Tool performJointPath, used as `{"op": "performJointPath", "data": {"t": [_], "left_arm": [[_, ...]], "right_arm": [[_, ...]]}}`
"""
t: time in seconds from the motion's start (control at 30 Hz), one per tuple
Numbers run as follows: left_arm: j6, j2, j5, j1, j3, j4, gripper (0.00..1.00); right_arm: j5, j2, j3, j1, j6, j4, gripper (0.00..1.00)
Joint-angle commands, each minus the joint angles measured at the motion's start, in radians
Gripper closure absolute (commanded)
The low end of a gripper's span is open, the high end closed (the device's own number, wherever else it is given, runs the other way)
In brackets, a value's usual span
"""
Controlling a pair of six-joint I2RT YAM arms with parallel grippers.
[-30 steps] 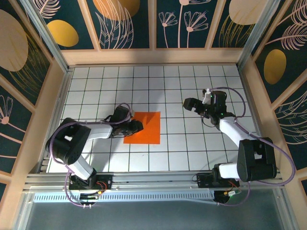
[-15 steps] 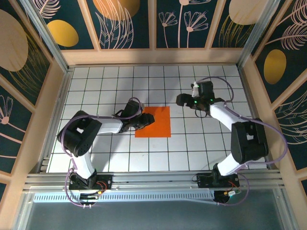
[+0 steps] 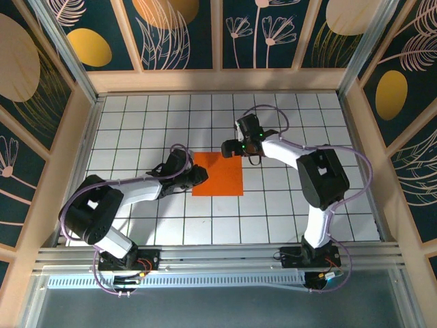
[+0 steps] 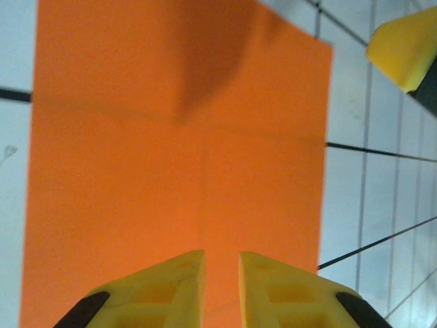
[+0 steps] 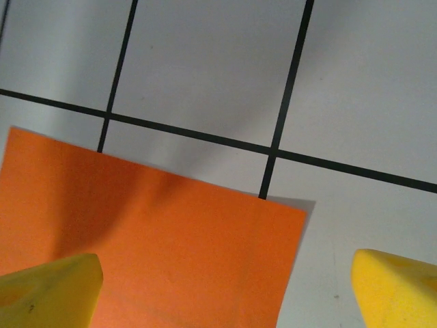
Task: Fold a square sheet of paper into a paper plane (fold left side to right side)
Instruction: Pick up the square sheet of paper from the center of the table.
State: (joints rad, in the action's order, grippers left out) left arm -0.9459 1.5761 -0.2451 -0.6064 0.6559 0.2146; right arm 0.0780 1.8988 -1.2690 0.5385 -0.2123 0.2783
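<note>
Paper (image 3: 218, 175) flat on table (image 3: 136, 123).
Left gripper (image 3: 201, 176) closed at its left edge; right gripper (image 3: 230, 147) open over far right corner.

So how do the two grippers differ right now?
The left gripper has its fingers nearly closed; the right gripper has them spread wide. The left gripper is at the left edge of the orange paper, the right gripper over its far right corner. Both have yellow fingers.

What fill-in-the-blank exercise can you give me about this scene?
1. The square sheet of paper is ___ in colour.
2. It lies ___ on the table.
3. The right gripper is wide ___.
4. In the top view, the left gripper meets the sheet's ___ edge.
Missing words: orange, flat, open, left.
</note>
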Motion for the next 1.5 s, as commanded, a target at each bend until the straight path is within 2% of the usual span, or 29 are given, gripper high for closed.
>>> {"op": "performJointPath", "data": {"t": [0.0,0.6,1.03,1.2,1.47], "left_arm": [[0.024,0.032,0.006,-0.001,-0.002,-0.024,0.81],[0.032,0.100,0.006,-0.001,-0.019,-0.017,0.84],[0.014,0.116,-0.005,0.000,-0.032,0.033,0.85],[0.002,0.116,-0.018,-0.001,-0.039,0.063,0.85],[-0.020,0.106,-0.022,-0.001,-0.053,0.110,0.80]], "right_arm": [[-0.067,0.041,-0.051,0.023,0.029,0.054,0.06],[-0.064,0.138,-0.078,0.078,0.042,0.072,0.10],[-0.024,0.095,-0.078,0.122,0.039,0.122,0.12],[-0.023,0.084,-0.088,0.138,0.041,0.154,0.20],[-0.018,0.100,-0.110,0.141,0.056,0.200,0.43]]}}
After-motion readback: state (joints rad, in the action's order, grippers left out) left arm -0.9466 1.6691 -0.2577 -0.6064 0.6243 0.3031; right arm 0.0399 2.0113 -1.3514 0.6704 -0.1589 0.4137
